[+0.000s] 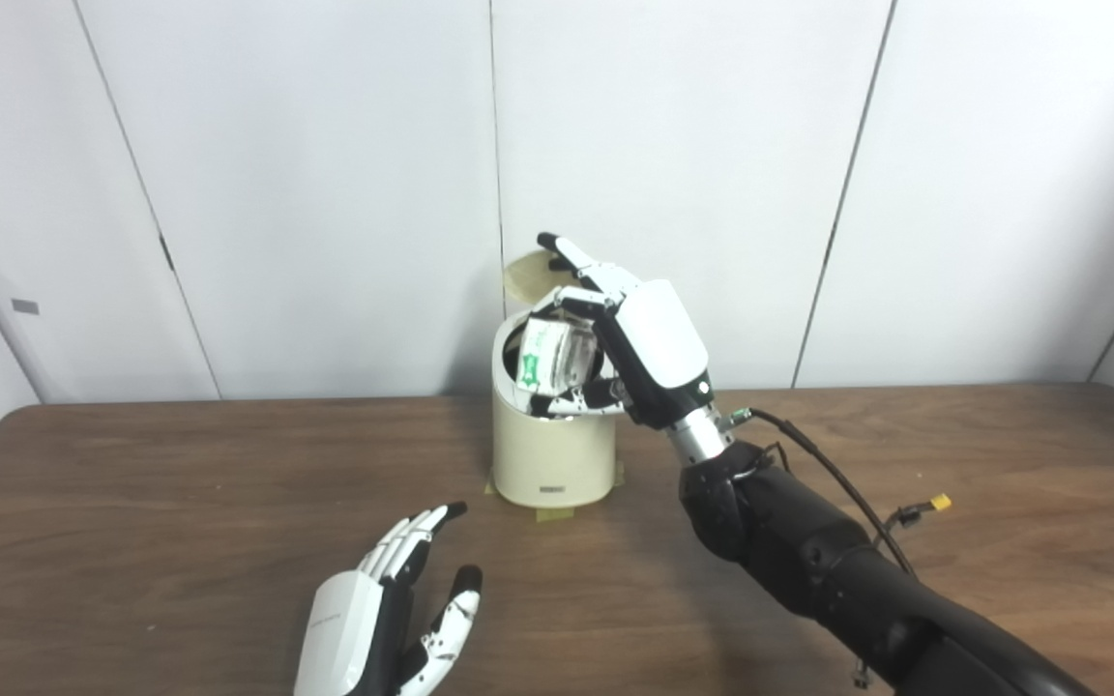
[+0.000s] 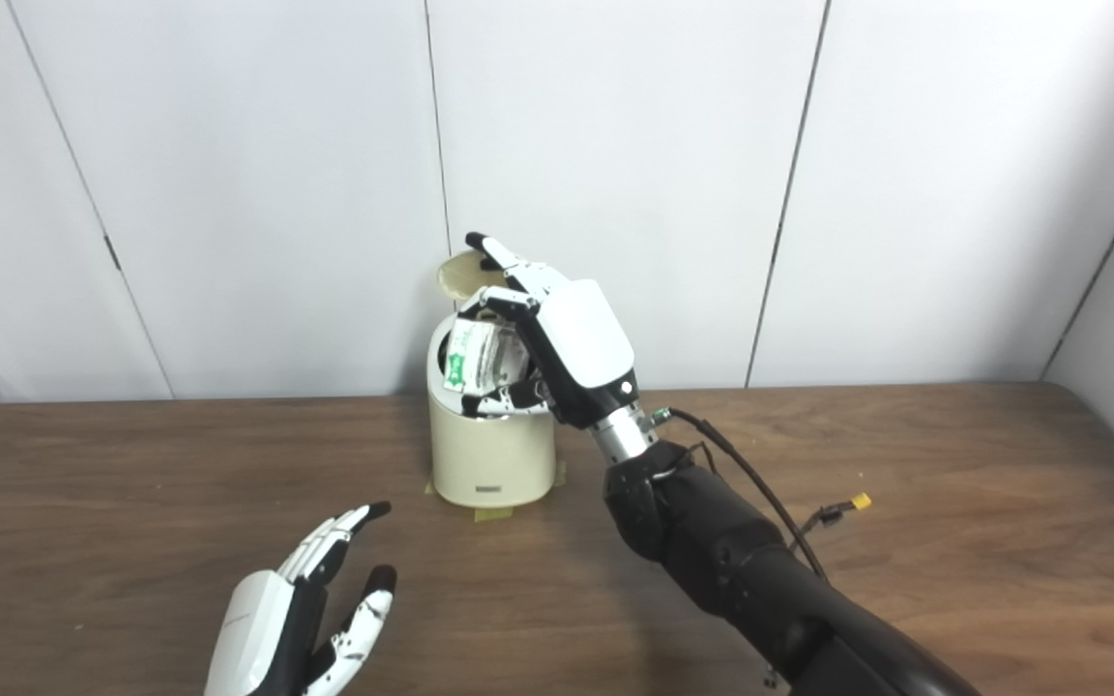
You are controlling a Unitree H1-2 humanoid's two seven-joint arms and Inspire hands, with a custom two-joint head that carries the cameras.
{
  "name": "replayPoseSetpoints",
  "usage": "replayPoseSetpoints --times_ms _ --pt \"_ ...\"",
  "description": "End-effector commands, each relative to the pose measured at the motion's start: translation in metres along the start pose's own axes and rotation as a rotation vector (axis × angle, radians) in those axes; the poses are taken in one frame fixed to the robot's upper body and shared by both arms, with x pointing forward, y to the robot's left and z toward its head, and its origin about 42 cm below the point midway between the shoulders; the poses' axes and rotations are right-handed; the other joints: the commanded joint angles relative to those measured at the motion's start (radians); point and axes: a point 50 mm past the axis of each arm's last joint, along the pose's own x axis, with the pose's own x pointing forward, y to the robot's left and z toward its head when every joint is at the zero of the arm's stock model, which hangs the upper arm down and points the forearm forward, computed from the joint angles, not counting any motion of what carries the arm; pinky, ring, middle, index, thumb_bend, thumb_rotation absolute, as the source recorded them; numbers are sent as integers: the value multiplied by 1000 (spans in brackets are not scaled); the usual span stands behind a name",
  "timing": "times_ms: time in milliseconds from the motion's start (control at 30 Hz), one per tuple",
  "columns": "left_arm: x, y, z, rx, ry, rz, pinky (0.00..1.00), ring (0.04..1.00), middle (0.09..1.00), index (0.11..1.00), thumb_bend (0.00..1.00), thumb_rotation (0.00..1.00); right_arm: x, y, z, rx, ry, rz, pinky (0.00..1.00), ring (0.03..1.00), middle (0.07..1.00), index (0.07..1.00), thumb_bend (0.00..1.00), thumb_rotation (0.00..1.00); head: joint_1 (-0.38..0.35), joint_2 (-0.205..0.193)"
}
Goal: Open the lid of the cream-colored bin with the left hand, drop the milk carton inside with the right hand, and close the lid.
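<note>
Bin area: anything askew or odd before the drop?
Nothing spilled or damaged. The cream-colored bin stands upright with its lid tipped up behind. The right hand holds the milk carton tilted over the opening. The left hand hangs open, away from the lid.

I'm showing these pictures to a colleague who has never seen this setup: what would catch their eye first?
First, the right hand at the middle, holding a milk carton over the mouth of the cream-colored bin, whose lid stands tipped up behind. Next, the left hand, open and empty, low at the front of the brown table.
</note>
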Motion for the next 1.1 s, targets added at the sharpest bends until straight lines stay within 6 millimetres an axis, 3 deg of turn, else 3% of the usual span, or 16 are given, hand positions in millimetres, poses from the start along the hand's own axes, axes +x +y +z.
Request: replayPoseSetpoints --times_ms 0,67,133,167,333,633,967,1067 --pt "-31 -5 -6 11 32 -24 823 886 871 859 328 919 31 -18 2 9 -37 -97 1000 967 913 493 517 140 0 1" --pt "-31 -5 -7 12 33 -27 814 881 866 854 322 895 32 -18 1 6 -29 -103 1000 965 926 497 518 144 1 0" --pt "-31 -5 -7 15 33 -33 822 886 871 858 322 907 32 -18 0 1 -22 -106 1000 965 940 681 714 194 0 -2" --pt "-31 -5 -7 15 34 -36 825 889 872 861 323 913 32 -17 0 -1 -20 -106 1000 965 944 711 743 210 0 -2" --pt "-30 -6 -8 14 34 -36 825 885 870 858 333 917 32 -16 -2 -9 2 -86 1000 998 990 820 803 365 4 -3" --pt "-30 -7 -7 24 32 -38 825 884 871 861 338 928 32 -15 -3 -5 31 -65 1000 1000 1000 976 902 511 4 -4" --pt "-30 -7 -8 30 29 -40 826 883 869 857 343 933 31 -17 -4 6 42 -76 1000 1000 1000 996 905 532 -3 -4" --pt "-28 -8 -10 25 32 -41 827 884 870 859 341 929 29 -20 -3 18 38 -105 1000 1000 1000 1000 804 630 -8 -5"
